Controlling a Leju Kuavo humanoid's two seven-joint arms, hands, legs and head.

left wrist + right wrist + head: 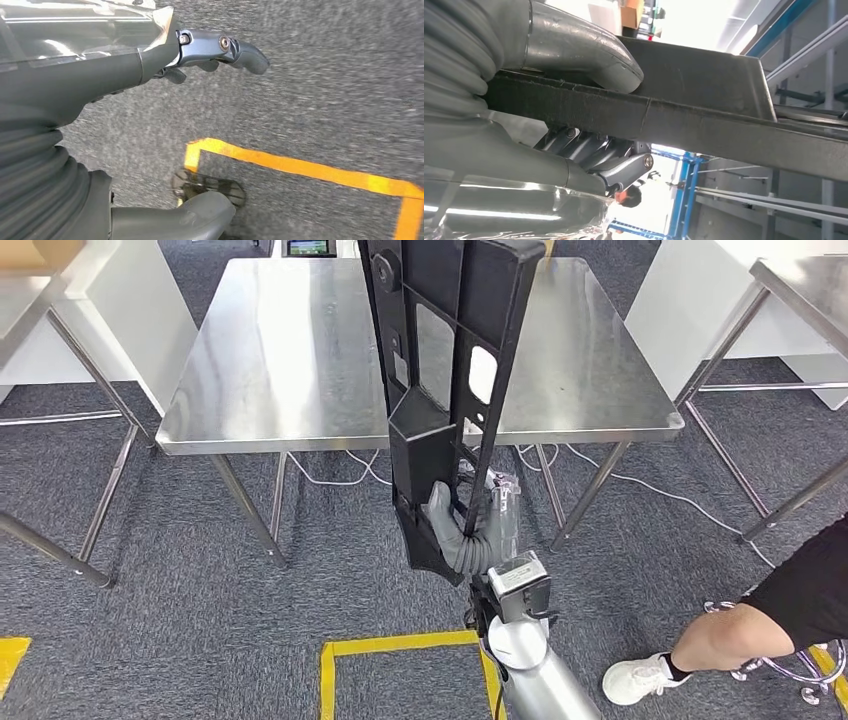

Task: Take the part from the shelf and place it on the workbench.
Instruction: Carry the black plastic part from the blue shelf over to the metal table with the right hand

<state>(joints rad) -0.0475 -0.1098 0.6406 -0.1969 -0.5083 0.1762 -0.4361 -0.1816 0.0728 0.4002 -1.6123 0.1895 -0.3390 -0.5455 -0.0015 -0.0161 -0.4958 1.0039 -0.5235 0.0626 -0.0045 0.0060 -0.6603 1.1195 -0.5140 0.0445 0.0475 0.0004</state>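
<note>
Part: black plastic part [445, 390], long and frame-like with cut-out windows, held upright in the air in front of the robot; its upper length stands in front of the workbench in the head view, its lower end hangs above the carpet short of the bench's near edge.
Right hand: right hand [468, 530] grips the part near its lower end; from the right wrist the thick grey thumb [589, 55] presses one face of a black bar of the part [684, 115] and the darker fingers [599, 155] curl against the other, so the fingers are clamped on the part.
Left hand: left hand [200, 52] hangs over the carpet, holding nothing; the dark fingers are stretched out, and the hand is open.
Workbench: steel-topped workbench [290, 390] straight ahead, shiny, on metal legs, white cables trailing on the floor beneath it.
Floor: grey carpet [200, 610] with yellow tape lines [400, 645] marking a box near the robot's feet.
Person: a person's bare leg and white shoe [640, 678] at the right, beside a wheeled stool base.
Writing: no label or lettering is readable on the part or the bench; a small screen [312, 247] at the far edge of the bench is too small to read.
</note>
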